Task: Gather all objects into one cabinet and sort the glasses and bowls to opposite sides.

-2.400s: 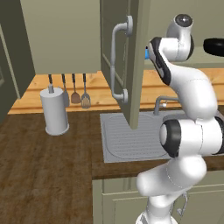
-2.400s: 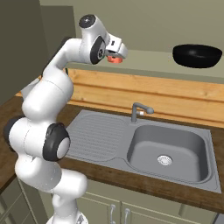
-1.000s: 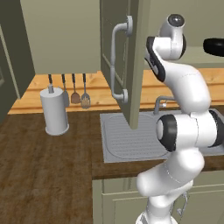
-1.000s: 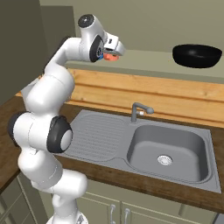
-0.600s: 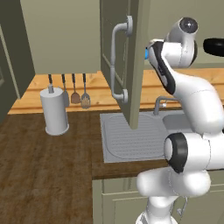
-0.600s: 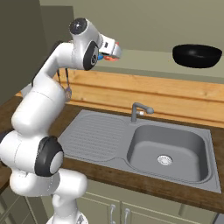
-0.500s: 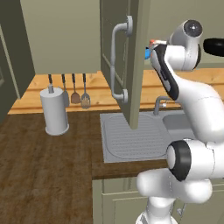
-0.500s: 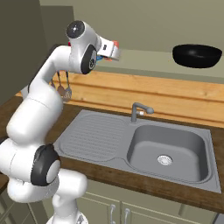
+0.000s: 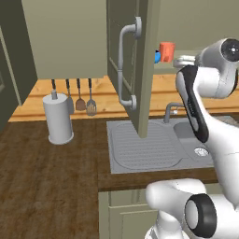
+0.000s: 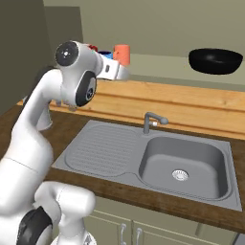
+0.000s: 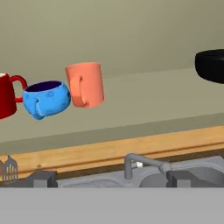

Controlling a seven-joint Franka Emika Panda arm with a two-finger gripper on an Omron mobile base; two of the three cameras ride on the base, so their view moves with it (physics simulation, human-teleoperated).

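Observation:
Inside the olive-beige wall cabinet, on its shelf (image 11: 144, 103), the small orange-red cup (image 11: 85, 84) stands upright. It touches the small blue bowl (image 11: 46, 98), and the glossy red cup (image 11: 6, 95) is at the left edge. The wide black bowl (image 11: 212, 64) sits far off to the right on the same shelf. My gripper (image 11: 111, 178) is open and holds nothing, a little back from the shelf and below the cups. From the right base the orange-red cup (image 10: 121, 54) stands just beyond my gripper (image 10: 120, 72), with the black bowl (image 10: 215, 60) further right.
The cabinet door (image 9: 144, 70) hangs open with its long grey handle (image 9: 123, 65), left of my arm. Below lie the grey sink (image 10: 184, 160) and faucet (image 10: 152, 119). A paper towel roll (image 9: 57, 119) is on the wooden counter at left, with utensils hanging on the wall above it.
The orange-red cup, held in my gripper before, now stands alone on the shelf beside the blue bowl. The gripper has opened and drawn back from it.

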